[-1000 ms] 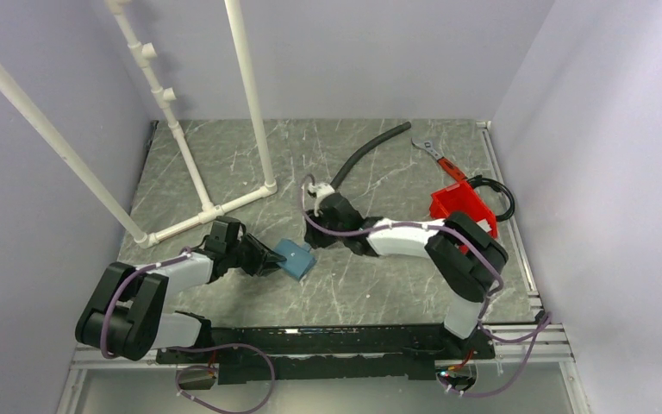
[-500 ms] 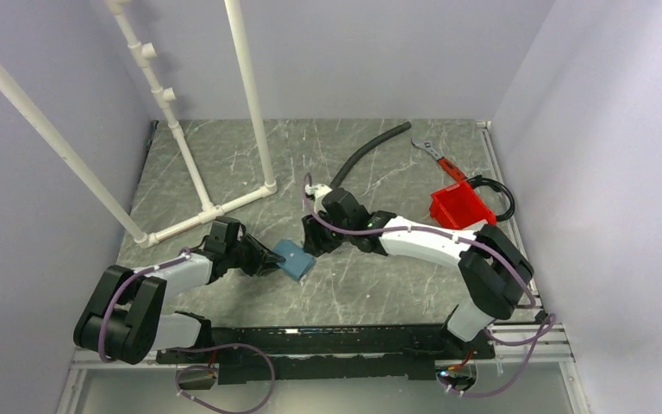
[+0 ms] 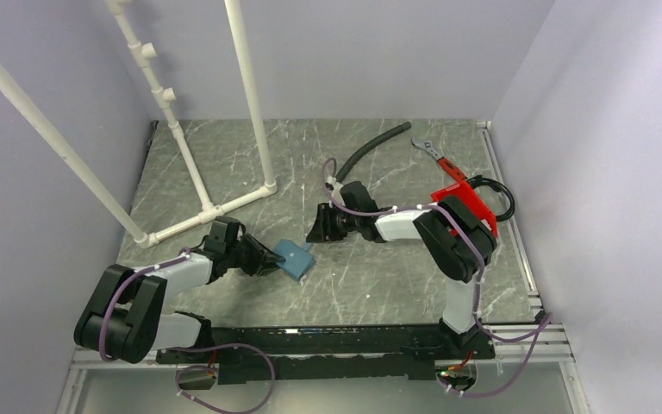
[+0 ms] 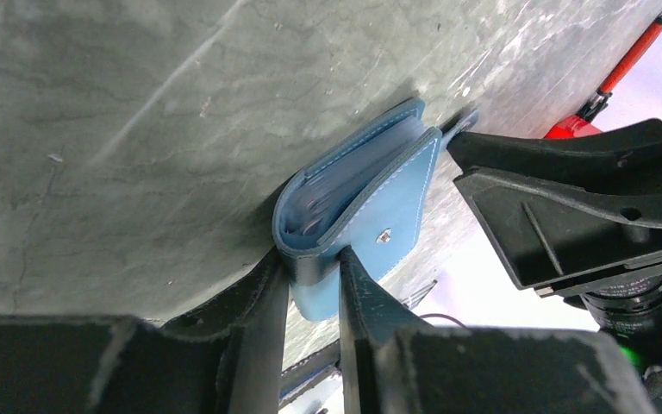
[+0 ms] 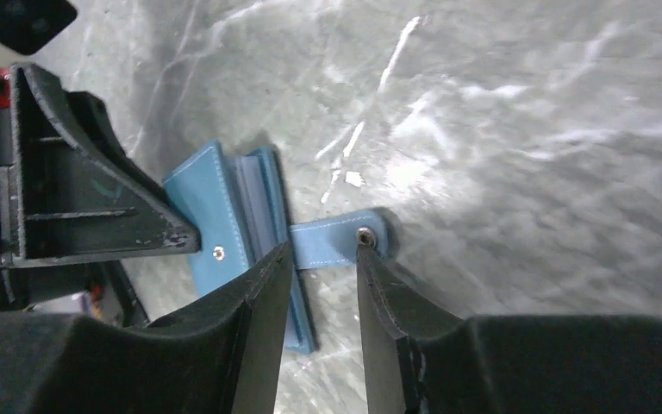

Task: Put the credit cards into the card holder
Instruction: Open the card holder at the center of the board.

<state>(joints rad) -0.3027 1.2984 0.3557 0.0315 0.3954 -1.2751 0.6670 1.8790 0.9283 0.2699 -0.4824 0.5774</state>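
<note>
Pinching card holder (image 4: 362, 207) fold, left gripper (image 4: 312, 263); right gripper (image 5: 321, 252) spread astride strap (image 5: 336, 241); cards not discernible.

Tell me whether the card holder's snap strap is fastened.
No: the strap lies stretched out flat on the table, its snap apart from the mating one on the card holder.

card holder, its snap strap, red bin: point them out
card holder (image 4: 392, 207), left wrist view, on its outer cover
snap strap (image 5: 332, 243), right wrist view, mid-strap
red bin (image 3: 450, 193), top external view, on its far-left corner
</note>
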